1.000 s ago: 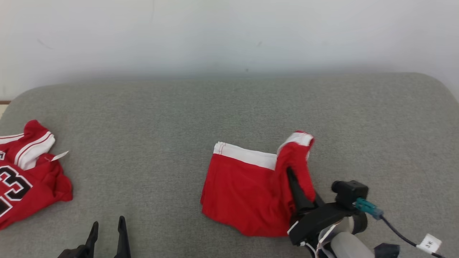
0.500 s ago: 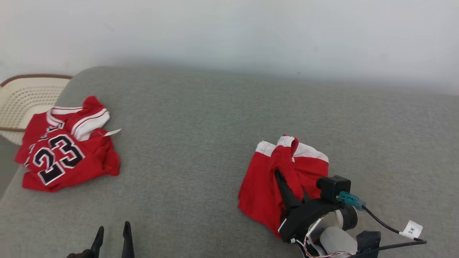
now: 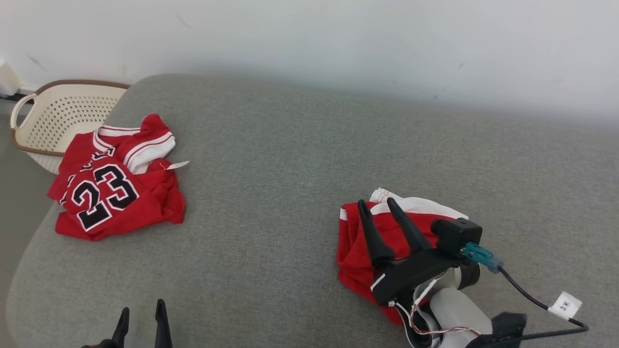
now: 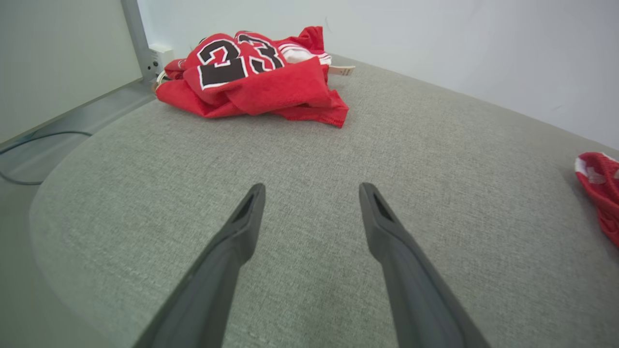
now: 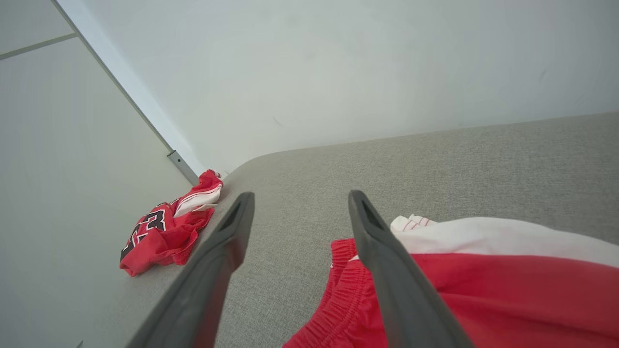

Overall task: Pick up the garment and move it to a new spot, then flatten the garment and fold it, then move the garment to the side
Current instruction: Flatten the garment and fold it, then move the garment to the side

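So the jersey (image 3: 116,193) is sitting in a crumpled heap at the far left end of the grey cushion (image 3: 290,169), right by the cream basket (image 3: 58,116), paper tag (image 3: 177,165) sticking out. Number side is up. Collar and striped sleeve point away from the robot toward the wall, hem toward the robot, so I'd call the long axis near-to-far, leaning a bit left. It's bunched though, so that's rough.

Progress-wise, looks like nothing's done on it yet: lifting, flattening, folding and moving aside are all left.

Left gripper (image 3: 142,306) hangs over bare cushion, spread wide, empty. Right gripper (image 3: 375,201) is well apart on the right, also spread wide, over some bundled red shorts (image 3: 353,261), gripping nothing.
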### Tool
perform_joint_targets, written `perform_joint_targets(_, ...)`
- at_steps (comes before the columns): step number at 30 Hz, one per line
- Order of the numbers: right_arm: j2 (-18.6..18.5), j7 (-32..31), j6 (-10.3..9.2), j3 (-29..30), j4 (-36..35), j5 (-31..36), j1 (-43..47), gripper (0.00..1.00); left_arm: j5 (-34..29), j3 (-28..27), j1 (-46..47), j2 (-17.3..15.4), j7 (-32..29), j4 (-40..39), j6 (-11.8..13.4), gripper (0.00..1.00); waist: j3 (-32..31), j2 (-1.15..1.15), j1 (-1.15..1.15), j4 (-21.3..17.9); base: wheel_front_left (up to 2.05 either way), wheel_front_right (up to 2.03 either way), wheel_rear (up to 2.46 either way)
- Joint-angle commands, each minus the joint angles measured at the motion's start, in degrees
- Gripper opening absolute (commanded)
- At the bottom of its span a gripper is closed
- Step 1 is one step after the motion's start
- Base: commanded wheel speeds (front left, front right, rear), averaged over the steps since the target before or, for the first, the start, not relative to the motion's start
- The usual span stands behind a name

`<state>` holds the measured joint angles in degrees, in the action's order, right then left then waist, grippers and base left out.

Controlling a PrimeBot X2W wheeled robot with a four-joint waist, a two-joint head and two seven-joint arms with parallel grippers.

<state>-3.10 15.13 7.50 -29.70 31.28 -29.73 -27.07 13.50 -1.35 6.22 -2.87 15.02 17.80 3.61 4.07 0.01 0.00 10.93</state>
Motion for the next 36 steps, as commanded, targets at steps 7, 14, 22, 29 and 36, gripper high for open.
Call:
perform_joint_targets(7,-0.85,-0.01,-0.02,7.60,-5.62,0.82,4.50,1.00,-0.12,0.29,0.28,-0.03,0.21,-0.39,-0.12,1.00,0.05,-0.01,0.00,-3.26,0.00,0.00,0.00)
perform_joint_targets(14,-2.19,-0.01,-0.01,12.07,0.57,2.22,7.26,1.00,0.50,1.20,0.60,-0.05,0.21,-0.08,0.21,1.00,0.13,-0.01,0.00,-4.23,0.00,0.00,0.00)
perform_joint_targets(22,-1.66,-0.01,-0.01,10.44,9.10,0.76,5.97,1.00,0.51,1.80,-0.12,-0.04,0.21,0.61,0.07,1.00,0.39,-0.01,0.00,-2.78,0.00,0.00,0.00)
perform_joint_targets(29,-1.56,-0.03,-0.01,8.81,15.31,-0.39,4.63,1.00,0.23,2.09,-0.36,-0.02,0.21,0.65,-0.08,1.00,0.18,-0.01,0.00,-1.54,0.00,0.00,0.00)
perform_joint_targets(36,-1.62,-0.04,-0.01,7.80,18.13,-0.56,3.48,0.00,-0.15,2.27,-0.50,-0.04,0.21,0.44,-0.25,1.00,-0.38,-0.01,0.00,-0.99,0.00,0.00,0.00)
